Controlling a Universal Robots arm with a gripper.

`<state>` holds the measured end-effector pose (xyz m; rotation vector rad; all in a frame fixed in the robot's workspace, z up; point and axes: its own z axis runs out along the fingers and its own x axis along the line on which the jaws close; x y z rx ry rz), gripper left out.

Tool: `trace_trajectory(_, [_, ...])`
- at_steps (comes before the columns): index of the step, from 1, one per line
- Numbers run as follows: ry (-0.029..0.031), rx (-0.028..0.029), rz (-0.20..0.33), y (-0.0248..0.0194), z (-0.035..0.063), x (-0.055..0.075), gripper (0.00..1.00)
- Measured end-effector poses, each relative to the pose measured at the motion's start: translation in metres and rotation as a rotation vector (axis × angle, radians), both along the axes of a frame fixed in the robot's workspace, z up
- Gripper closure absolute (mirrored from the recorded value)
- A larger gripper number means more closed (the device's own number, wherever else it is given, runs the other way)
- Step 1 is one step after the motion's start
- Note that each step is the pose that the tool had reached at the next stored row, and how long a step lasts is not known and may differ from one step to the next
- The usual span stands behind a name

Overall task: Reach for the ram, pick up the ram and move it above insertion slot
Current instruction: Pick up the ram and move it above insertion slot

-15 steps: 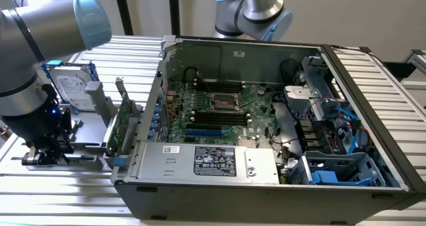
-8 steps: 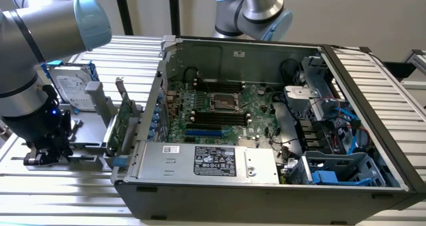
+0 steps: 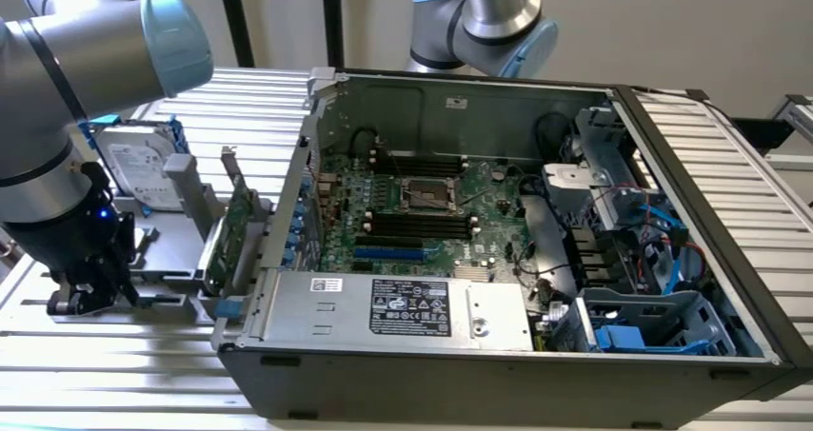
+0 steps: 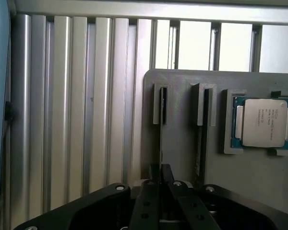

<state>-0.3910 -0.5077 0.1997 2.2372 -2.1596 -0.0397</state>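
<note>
Jaws pinched onto the ram (image 4: 161,124), one pad on each flat face at its upper edge, low at the near end of the bench (image 3: 128,374) on the exterior view's left. The stick stands on edge in a slit of the grey holder (image 4: 182,148). Light, stiff and brittle, I'd say, so grip the faces gently and lift straight. A pocket alongside holds a processor (image 4: 261,122). Farther right, the open computer case (image 3: 508,364), its black memory sockets (image 3: 420,225) empty.

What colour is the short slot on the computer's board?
The short slot is blue, seen best in the exterior view.
</note>
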Motion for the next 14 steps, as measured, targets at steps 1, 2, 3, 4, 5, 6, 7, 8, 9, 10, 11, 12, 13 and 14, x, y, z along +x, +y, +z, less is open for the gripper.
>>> trace_trajectory(1, [-0.0001,0.0000,0.000,0.0000,0.0000,0.0000,0.87])
trace_trajectory(2, [0.0000,0.0000,0.000,0.0000,0.0000,0.0000,0.87])
trace_trajectory(3, [-0.0001,0.0000,0.000,0.0000,0.0000,0.0000,0.87])
trace_trajectory(4, [0.0000,0.0000,-0.001,0.0000,0.0000,0.0000,0.87])
trace_trajectory(5, [0.0000,0.0000,-0.001,0.0000,0.0000,0.0000,0.87])
trace_trajectory(6, [0.0000,0.0000,-0.003,0.0000,0.0000,0.0000,0.87])
trace_trajectory(7, [-0.0001,0.0000,-0.005,0.0000,0.0000,0.0000,0.87])
trace_trajectory(8, [0.0000,0.0000,-0.008,0.0000,0.0000,0.0001,0.87])
trace_trajectory(9, [0.0000,0.0001,-0.011,0.0001,-0.0001,0.0001,0.87])
trace_trajectory(10, [-0.0001,0.0001,-0.014,0.0000,-0.0001,0.0002,0.87])
trace_trajectory(11, [-0.0001,0.0001,-0.017,0.0000,-0.0001,0.0003,0.87])
trace_trajectory(12, [-0.0001,0.0000,-0.021,0.0000,0.0000,0.0003,0.87])
trace_trajectory(13, [-0.0001,0.0001,-0.024,0.0000,0.0000,0.0003,0.87])
trace_trajectory(14, [-0.0001,0.0000,-0.027,0.0000,0.0000,0.0003,0.87])
